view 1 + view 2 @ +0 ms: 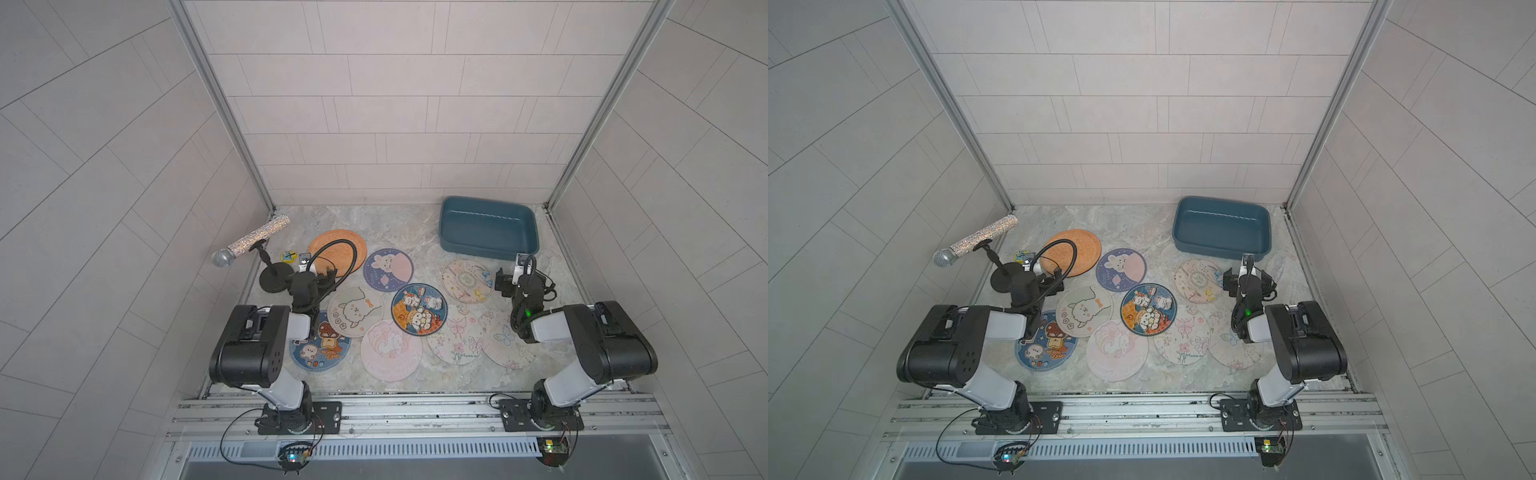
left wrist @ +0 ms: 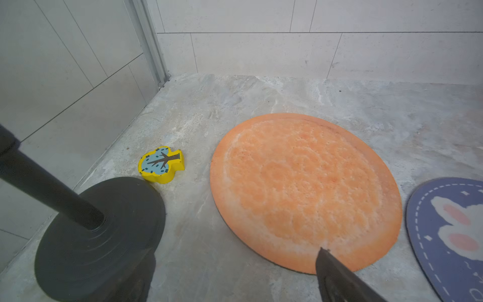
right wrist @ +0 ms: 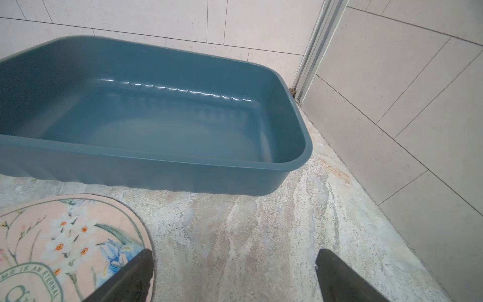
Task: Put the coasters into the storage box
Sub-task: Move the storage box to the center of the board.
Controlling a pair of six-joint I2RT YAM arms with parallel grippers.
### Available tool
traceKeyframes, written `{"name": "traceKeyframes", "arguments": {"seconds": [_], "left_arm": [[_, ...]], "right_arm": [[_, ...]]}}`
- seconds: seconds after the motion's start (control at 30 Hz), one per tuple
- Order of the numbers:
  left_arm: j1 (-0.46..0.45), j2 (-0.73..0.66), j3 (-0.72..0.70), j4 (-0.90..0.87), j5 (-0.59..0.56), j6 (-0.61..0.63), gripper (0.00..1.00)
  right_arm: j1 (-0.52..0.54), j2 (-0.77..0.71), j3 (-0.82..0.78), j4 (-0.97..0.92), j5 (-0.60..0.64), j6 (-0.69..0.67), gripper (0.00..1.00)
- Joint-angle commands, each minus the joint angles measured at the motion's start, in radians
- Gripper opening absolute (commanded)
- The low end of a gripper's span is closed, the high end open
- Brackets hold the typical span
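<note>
Several round coasters lie flat on the marbled floor in both top views: plain orange (image 1: 337,252), purple bunny (image 1: 388,269), cream alpaca (image 1: 354,309), blue with animals (image 1: 419,308), pink (image 1: 390,350), floral cream (image 1: 466,281). At the back right stands the teal storage box (image 1: 486,232), with nothing in it (image 3: 156,125). My left gripper (image 2: 235,258) is open and low at the near edge of the orange coaster (image 2: 305,193), holding nothing. My right gripper (image 3: 234,252) is open over bare floor between the floral coaster (image 3: 65,243) and the box.
A glittery microphone (image 1: 249,241) sits on a stand with a black round base (image 2: 104,235) right beside my left gripper. A small yellow tree-shaped block lies behind that base. Tiled walls close in the left, right and back sides.
</note>
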State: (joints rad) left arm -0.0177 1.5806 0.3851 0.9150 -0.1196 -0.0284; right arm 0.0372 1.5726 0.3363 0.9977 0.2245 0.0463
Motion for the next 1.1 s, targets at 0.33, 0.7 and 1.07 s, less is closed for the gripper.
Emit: {"name": "traceKeyframes", "arguments": {"seconds": [0.33,0.7,1.07], "left_arm": [[0.002,0.002,0.015,-0.006,0.032,0.015,1.00],[0.003,0.004,0.018,-0.013,0.035,0.012,1.00],[0.002,-0.072,0.219,-0.417,-0.011,0.005,0.99]], "right_arm": [[0.000,-0.003,0.009,-0.002,-0.002,0.005,1.00],[-0.007,-0.005,0.008,-0.003,-0.014,0.006,1.00],[-0.016,-0.213,0.230,-0.547,-0.071,0.045,1.00]]}}
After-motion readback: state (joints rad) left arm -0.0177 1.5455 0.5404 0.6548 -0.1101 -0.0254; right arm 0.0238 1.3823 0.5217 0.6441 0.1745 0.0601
